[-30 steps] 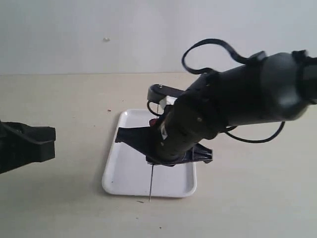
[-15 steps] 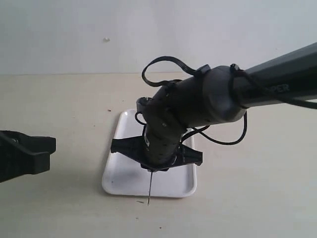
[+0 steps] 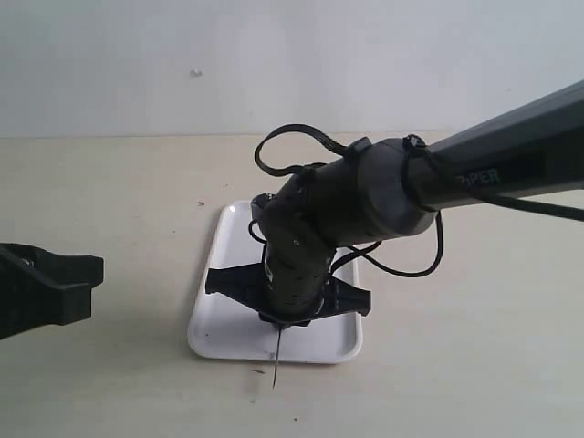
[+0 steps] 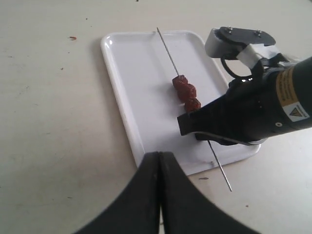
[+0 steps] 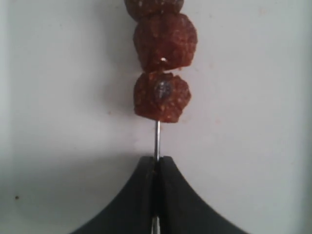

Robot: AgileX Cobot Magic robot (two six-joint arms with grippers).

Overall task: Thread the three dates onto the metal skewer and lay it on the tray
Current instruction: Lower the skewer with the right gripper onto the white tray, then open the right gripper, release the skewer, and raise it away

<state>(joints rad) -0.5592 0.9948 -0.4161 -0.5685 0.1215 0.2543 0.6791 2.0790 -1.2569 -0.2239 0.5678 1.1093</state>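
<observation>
Nearest the exterior camera, the bare tip of the skewer (image 3: 276, 360) juts out past the short near rim of the tray (image 3: 219, 330) and hangs over the beige worktop (image 3: 456, 365). Just beyond that rim, my right end effector (image 5: 156, 163) is clamped on the rod, its two black fingers pressed together with the thin metal pinched between them. Off to the left at about the same depth, my left end effector (image 4: 160, 155) is closed on nothing, its fingers touching, over bare worktop and well apart from the tray.

Past my right fingers a short stretch of rod shows, then the three dates (image 4: 185, 91), threaded in a row and touching one another, over the middle of the tray. Beyond them the rod runs on bare to the tray's far short rim. The skewer's long axis follows the tray's length, near to far, roughly along its middle. I cannot tell whether the dates rest on the tray's surface or sit just above it.
</observation>
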